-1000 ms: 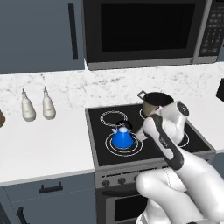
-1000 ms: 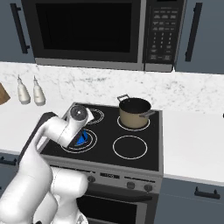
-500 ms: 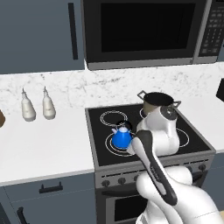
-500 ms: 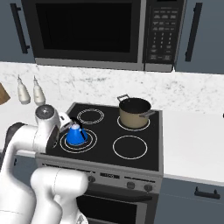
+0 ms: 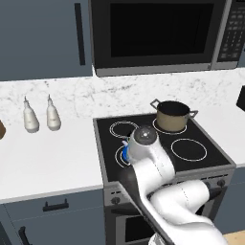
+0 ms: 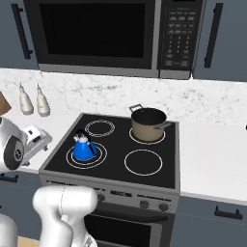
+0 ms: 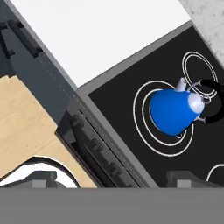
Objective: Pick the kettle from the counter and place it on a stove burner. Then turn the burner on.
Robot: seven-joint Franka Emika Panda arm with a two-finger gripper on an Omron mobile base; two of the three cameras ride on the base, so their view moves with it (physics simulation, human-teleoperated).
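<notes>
- The kettle (image 6: 84, 147) sat upright on the big double-ring stove burner (image 6: 103, 157), at about 9 o'clock on the cooktop (image 6: 144, 176), well apart from the tan pot (image 6: 147, 124).
- Looked rigid and fairly light to me, with slick sides. The black arched handle on top was the obvious place to grab.
- The gripper (image 7: 111, 177) was spread wide and empty, touching nothing, off toward the stove's front edge.

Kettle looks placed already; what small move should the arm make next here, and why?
Probably swing the open gripper down toward the knob row on the stove's front panel. The kettle stands upright on the stove burner, released, and the gripper sits off the cooktop's left side, so only switching on remains.
</notes>
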